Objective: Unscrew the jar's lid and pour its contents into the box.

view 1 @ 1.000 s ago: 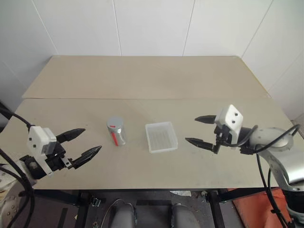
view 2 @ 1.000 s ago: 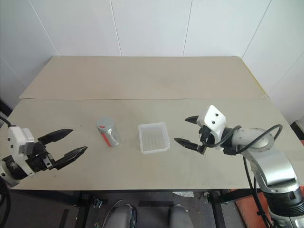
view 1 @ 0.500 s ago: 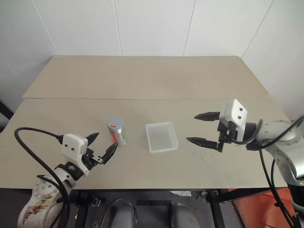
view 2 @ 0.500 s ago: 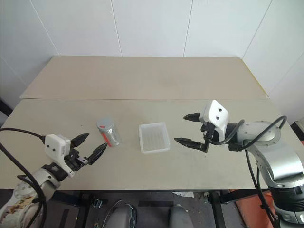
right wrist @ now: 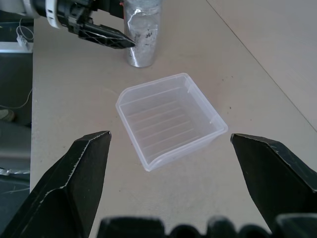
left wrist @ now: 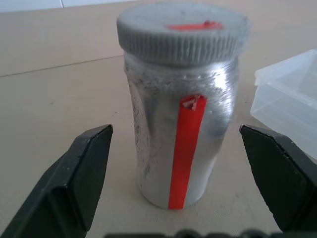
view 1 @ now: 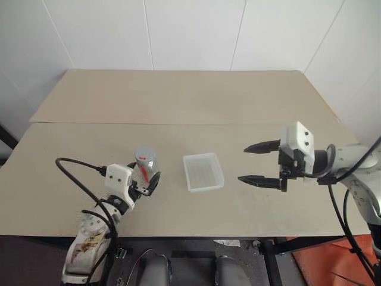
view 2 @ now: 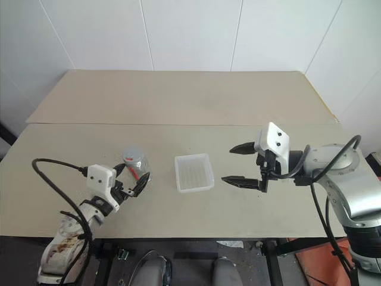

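While the left pincer (left wrist: 178, 178) gapes astride the jar (left wrist: 181, 134) (lid (left wrist: 182, 30) on); right pincer (view 1: 261, 162) released

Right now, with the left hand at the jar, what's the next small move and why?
Probably ease the left hand slightly forward, then close on the jar. Its open fingers flank the upright jar without touching, and the lid is still screwed on.
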Motion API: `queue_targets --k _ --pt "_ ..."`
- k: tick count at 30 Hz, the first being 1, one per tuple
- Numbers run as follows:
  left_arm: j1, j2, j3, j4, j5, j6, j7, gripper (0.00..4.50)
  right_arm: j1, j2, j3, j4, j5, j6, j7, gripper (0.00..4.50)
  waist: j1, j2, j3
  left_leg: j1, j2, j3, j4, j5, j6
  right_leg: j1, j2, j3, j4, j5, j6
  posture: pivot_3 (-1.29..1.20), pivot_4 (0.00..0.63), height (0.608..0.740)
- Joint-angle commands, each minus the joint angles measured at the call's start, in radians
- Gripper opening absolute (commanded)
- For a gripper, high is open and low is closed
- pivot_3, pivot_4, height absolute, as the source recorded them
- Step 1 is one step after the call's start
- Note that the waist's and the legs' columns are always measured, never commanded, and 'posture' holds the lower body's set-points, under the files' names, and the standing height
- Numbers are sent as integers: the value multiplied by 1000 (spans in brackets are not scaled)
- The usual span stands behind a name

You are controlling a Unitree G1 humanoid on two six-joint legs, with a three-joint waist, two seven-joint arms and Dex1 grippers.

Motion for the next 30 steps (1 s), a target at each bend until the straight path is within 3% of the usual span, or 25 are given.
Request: queue_targets --k 1,12,20,23,28,30 --pt "-38 -34 -12 28 40 -63 38 4455 -19 -20 -39 -9 -3 -31 6 4500 1 0 0 0 0 0 0 0 0 0 0 0 0 0 0 0 150 740" --pt "-96 -120 -45 98 103 -139 90 4455 -32 -38 -42 -8 -1 -44 19 4500 6 0 0 0 -1 0 0 0 0 0 0 0 0 0 1 0 150 740" --pt "-127 -124 -47 124 132 -140 107 4455 -35 -39 -44 -5 0 -49 23 4500 7 0 0 0 -1 0 0 0 0 0 0 0 0 0 1 0 150 740" --pt "-129 -121 -49 126 134 -135 102 3897 -35 -37 -43 -6 0 -50 21 4500 7 0 0 0 -1 0 0 0 0 0 0 0 0 0 1 0 150 740" --pt "-119 -125 -57 110 136 -139 98 2222 -32 -36 -42 -9 0 -50 19 4500 8 0 0 0 -1 0 0 0 0 0 0 0 0 1 1 0 150 740" --pt "-116 -125 -57 104 134 -135 97 1931 -31 -34 -42 -13 1 -48 14 4500 7 0 0 0 0 0 0 0 0 0 0 0 0 1 1 0 150 740"
